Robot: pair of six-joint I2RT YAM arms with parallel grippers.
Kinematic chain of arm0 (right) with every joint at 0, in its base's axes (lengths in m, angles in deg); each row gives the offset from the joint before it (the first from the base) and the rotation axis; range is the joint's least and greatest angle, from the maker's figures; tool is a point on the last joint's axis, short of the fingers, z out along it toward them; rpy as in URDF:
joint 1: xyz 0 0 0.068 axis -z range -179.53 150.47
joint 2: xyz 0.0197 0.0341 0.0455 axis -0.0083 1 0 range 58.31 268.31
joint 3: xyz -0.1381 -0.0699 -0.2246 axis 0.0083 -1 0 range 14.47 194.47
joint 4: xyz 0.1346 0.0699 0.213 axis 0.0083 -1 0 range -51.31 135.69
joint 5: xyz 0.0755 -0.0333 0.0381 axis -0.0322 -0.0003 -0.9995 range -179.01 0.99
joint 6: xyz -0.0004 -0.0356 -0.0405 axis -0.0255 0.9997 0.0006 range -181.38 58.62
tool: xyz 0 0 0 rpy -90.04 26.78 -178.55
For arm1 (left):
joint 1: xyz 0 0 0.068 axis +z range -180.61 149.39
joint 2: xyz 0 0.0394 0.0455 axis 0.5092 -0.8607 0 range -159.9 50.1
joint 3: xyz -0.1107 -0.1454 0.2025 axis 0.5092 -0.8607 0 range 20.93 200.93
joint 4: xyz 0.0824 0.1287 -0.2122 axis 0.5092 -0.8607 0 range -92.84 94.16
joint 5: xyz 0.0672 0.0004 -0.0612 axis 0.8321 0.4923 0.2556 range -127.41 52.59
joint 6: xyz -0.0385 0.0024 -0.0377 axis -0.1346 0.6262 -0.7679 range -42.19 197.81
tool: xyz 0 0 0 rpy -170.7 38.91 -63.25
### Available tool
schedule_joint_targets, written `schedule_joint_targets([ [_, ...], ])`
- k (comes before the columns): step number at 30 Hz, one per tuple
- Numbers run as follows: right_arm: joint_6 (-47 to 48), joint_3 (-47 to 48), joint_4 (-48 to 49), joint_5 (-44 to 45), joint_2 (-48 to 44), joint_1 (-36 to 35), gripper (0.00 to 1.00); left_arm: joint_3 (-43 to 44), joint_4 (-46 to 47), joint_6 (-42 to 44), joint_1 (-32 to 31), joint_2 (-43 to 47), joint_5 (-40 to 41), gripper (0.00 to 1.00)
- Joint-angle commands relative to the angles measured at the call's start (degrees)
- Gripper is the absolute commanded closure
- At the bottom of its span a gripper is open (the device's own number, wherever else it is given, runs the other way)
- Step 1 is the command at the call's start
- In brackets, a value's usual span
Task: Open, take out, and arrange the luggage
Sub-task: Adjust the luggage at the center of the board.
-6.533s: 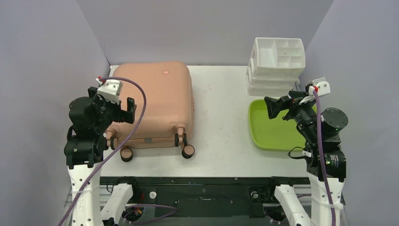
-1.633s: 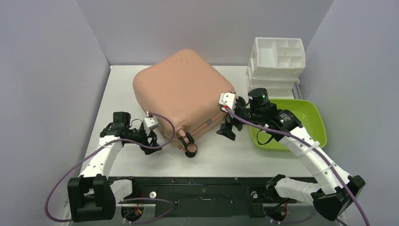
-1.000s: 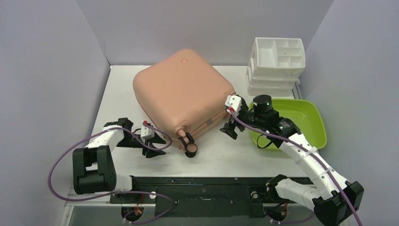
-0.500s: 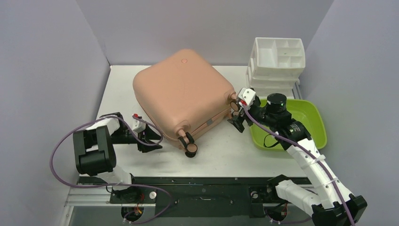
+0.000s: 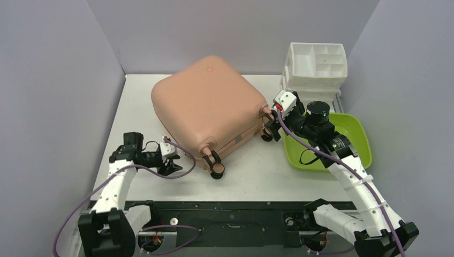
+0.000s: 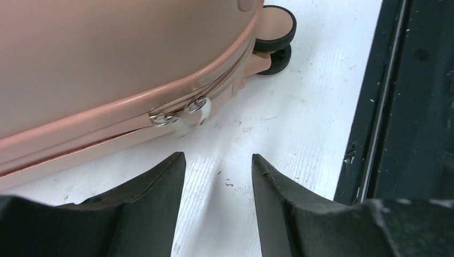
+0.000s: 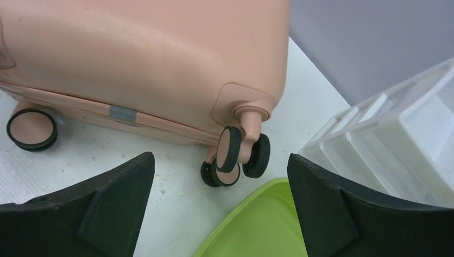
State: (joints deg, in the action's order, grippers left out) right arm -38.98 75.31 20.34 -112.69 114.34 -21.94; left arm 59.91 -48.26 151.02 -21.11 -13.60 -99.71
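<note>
luggage (image 5: pixel 206 110) swung round since first shot, now sat diagonal, shifted toward middle of worktop (image 5: pixel 251 171). left fingers (image 6: pixel 155 187) brought down from raised pose to worktop level, just short of zipper pull (image 6: pixel 176 116), gap narrowed a bit. right fingers (image 7: pixel 107 198) pulled back along luggage edge to wheels (image 7: pixel 235 155) at right corner.

Luggage (image 6: pixel 107 53) cut off (left wrist view).

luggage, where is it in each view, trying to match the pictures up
Top external: luggage sits in the centre, turned at an angle.
Left wrist: luggage fills the upper left, zipper edge facing the camera.
Right wrist: luggage runs across the top, left and centre.
Shared landmark: its near caster, top right in the left wrist view, far left in the right wrist view.
</note>
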Motion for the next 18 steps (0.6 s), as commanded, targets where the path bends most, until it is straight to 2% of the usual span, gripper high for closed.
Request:
schedule_joint_targets([
  [1,-1.4,2.0,2.6,7.6,0.7,0.6,0.11,-4.8,22.6,-25.8,-6.8,9.8,9.7,0.54],
  [4,-2.0,1.8,3.6,9.5,1.4,0.9,0.11,-5.7,25.3,-30.1,-12.2,10.5,11.8,0.54],
  [8,-2.5,1.2,4.1,9.3,1.7,1.1,0.11,-7.9,31.4,-33.9,-13.3,9.9,11.1,0.55],
  [12,-2.2,-0.1,4.7,9.5,0.9,1.3,0.11,-8.3,31.4,-34.1,-14.5,9.6,8.4,0.55],
  [18,-3.0,-0.7,6.1,10.9,0.6,2.0,0.1,-8.6,31.5,-34.5,-16.0,8.9,9.1,0.57],
])
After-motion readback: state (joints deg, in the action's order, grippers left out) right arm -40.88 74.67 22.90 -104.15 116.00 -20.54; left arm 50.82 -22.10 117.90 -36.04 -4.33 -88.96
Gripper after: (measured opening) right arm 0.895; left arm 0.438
